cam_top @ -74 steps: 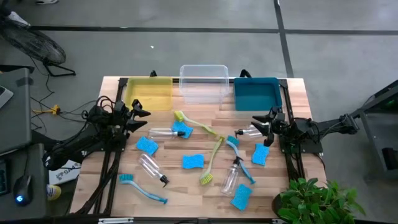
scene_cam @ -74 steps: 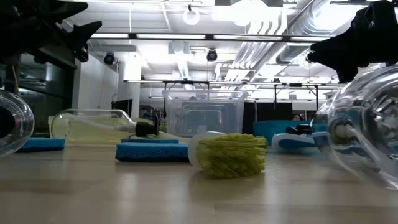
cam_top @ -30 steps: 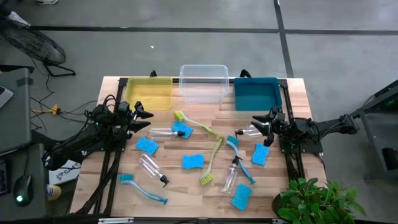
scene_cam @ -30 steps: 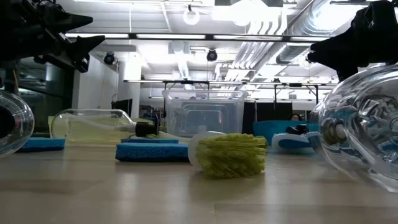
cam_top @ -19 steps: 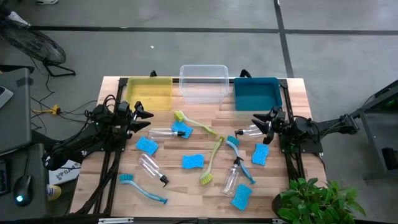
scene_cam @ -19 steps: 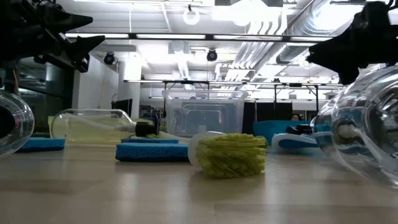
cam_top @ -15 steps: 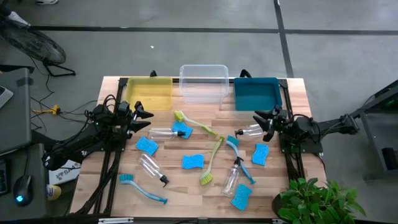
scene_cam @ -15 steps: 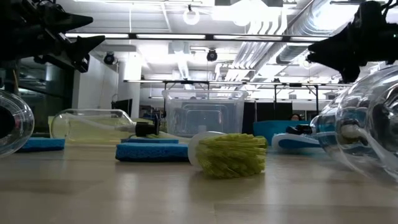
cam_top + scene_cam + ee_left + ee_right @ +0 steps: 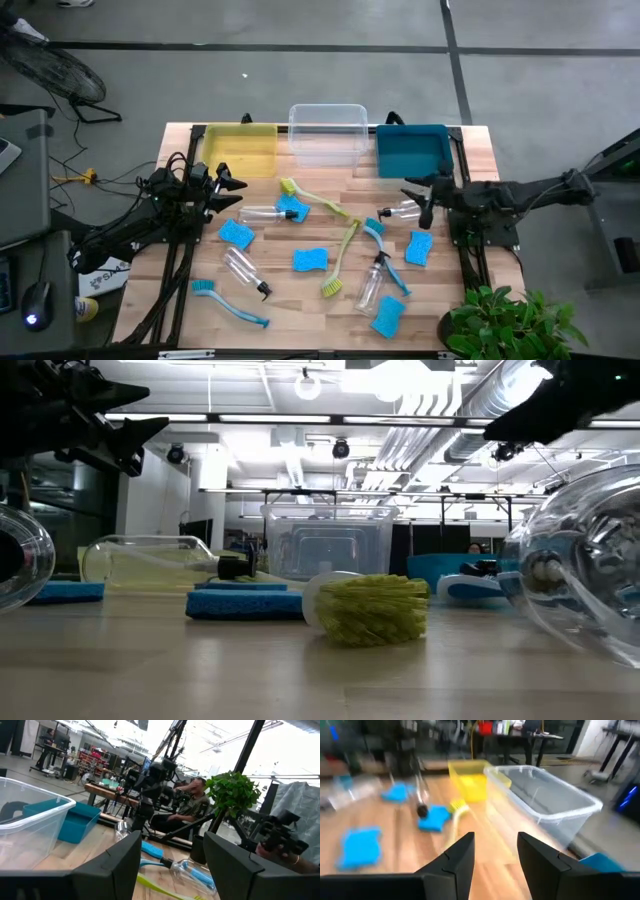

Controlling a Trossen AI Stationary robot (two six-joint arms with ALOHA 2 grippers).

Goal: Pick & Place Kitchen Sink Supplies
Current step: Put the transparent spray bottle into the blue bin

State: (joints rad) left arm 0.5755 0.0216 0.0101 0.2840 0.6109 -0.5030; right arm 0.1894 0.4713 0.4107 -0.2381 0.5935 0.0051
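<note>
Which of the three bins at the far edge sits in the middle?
The clear bin. It sits between the yellow bin and the teal bin.

You are seeing the low view's right edge cutting off the nearest spray bottle (image 9: 590, 575) and its left edge cutting off another bottle (image 9: 20, 565), while the right wrist view is blurring the sponges (image 9: 360, 847) and leaving the far left bottle (image 9: 347, 795) barely readable.

yellow bin (image 9: 241, 149), clear bin (image 9: 327, 132) and teal bin (image 9: 412, 150) line the table's (image 9: 300, 290) far edge; potted plant (image 9: 505, 322) stands nearby.
</note>
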